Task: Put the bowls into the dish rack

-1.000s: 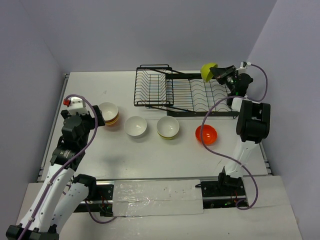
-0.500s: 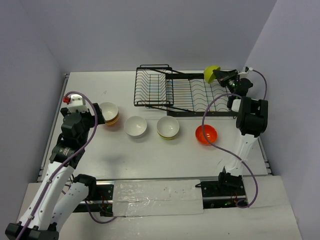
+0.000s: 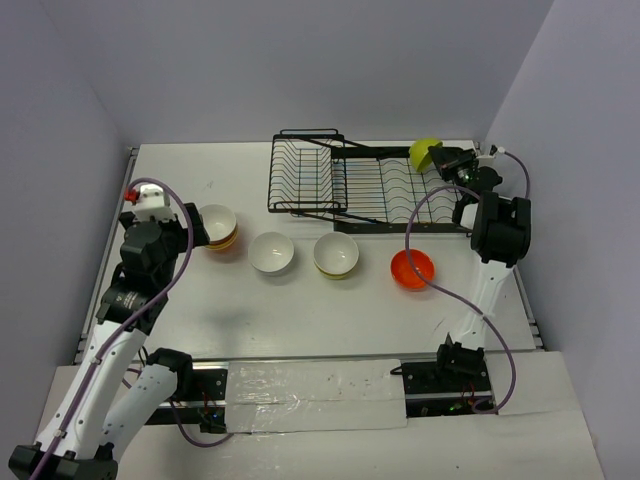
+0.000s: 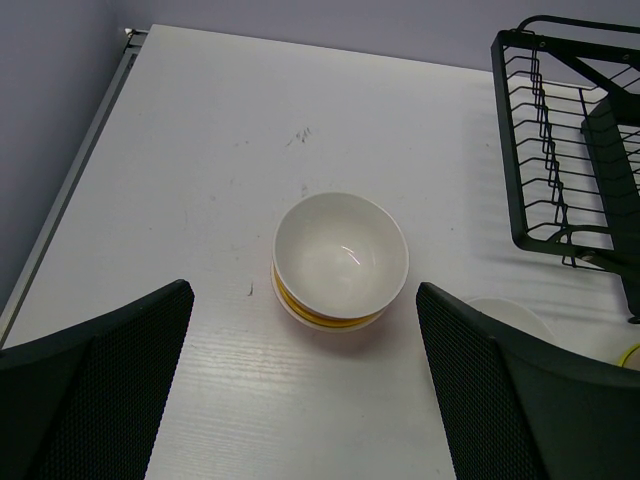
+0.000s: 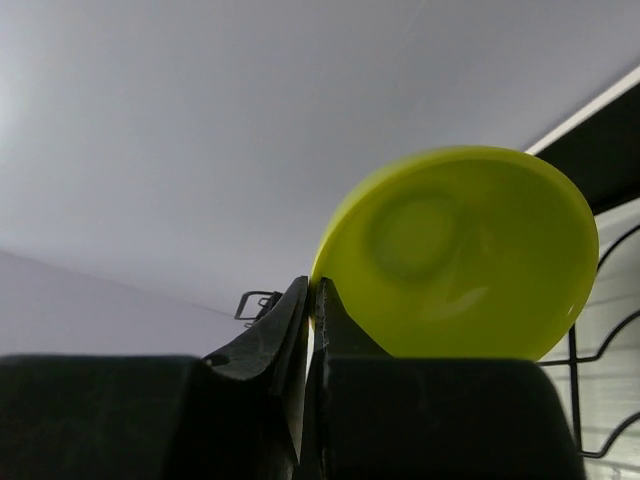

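Observation:
My right gripper is shut on the rim of a lime-green bowl and holds it on edge over the far right end of the black wire dish rack. In the right wrist view the bowl's outside shows above the pinched fingers. My left gripper is open just left of a stack of white bowls with an orange-yellow band, which lies between and ahead of its fingers in the left wrist view. A white bowl, a yellow-green bowl and an orange-red bowl stand in a row.
The rack's taller basket section is at its left end and shows in the left wrist view. The wall stands close behind the rack. The table's right edge runs beside my right arm.
My right gripper has moved right and a little down with the lime-green bowl, tilting it toward the rack's far right end. My left arm has barely shifted.

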Tool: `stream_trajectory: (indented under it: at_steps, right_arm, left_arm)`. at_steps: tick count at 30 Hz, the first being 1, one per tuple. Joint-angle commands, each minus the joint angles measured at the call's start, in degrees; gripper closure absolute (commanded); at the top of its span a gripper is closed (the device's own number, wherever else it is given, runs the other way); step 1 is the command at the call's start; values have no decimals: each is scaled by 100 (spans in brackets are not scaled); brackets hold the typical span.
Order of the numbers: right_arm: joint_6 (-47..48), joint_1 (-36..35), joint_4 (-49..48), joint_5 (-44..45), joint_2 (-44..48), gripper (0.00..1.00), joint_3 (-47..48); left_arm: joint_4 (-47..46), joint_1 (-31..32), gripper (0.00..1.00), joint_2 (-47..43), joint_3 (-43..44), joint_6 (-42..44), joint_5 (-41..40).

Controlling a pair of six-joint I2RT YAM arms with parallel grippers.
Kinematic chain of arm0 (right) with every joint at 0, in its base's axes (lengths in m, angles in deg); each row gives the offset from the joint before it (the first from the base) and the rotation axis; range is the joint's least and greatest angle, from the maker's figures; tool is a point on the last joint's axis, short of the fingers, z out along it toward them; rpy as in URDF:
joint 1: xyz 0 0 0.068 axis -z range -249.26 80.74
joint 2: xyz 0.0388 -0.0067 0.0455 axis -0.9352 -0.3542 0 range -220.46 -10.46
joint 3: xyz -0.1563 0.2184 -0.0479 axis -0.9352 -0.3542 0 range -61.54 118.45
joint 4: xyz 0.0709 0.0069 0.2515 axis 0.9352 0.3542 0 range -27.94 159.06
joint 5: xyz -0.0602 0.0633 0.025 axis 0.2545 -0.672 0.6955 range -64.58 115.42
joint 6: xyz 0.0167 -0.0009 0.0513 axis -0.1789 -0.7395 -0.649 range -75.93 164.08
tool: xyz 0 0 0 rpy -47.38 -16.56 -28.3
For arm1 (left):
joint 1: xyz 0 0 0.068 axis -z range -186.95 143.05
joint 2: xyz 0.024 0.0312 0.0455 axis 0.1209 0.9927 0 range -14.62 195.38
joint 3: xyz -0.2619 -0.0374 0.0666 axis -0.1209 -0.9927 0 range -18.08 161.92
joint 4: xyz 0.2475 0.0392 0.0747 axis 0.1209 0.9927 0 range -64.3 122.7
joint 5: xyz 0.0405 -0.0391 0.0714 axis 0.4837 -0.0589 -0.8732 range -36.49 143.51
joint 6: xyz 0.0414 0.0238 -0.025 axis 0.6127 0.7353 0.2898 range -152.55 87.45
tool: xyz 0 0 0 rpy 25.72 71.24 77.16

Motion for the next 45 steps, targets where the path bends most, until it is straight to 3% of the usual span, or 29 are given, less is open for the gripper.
stream_trajectory:
  at_steps: [1, 21, 30, 36, 37, 40, 45]
  right_arm:
    - [-94, 36, -746, 159, -17, 100, 200]
    - [-524, 80, -1212, 695, -413, 100, -72]
    - [-103, 80, -825, 1091, -18, 100, -415]
    - [3, 71, -667, 1205, 114, 85, -486]
    - [12, 71, -649, 1205, 131, 76, -503]
    - [55, 62, -597, 1170, 175, 64, -503]
    - [283, 45, -368, 1170, 325, 55, -530]
  left_arm:
    - [19, 24, 1, 20, 303, 48, 99]
    - [186, 24, 1, -41, 461, 109, 81]
    - [177, 24, 1, -59, 444, 100, 81]
    - [186, 33, 1, -68, 444, 92, 81]
    - [194, 24, 1, -76, 444, 92, 81]
    - [221, 24, 1, -103, 444, 100, 63]
    - [230, 24, 1, -164, 417, 109, 55]
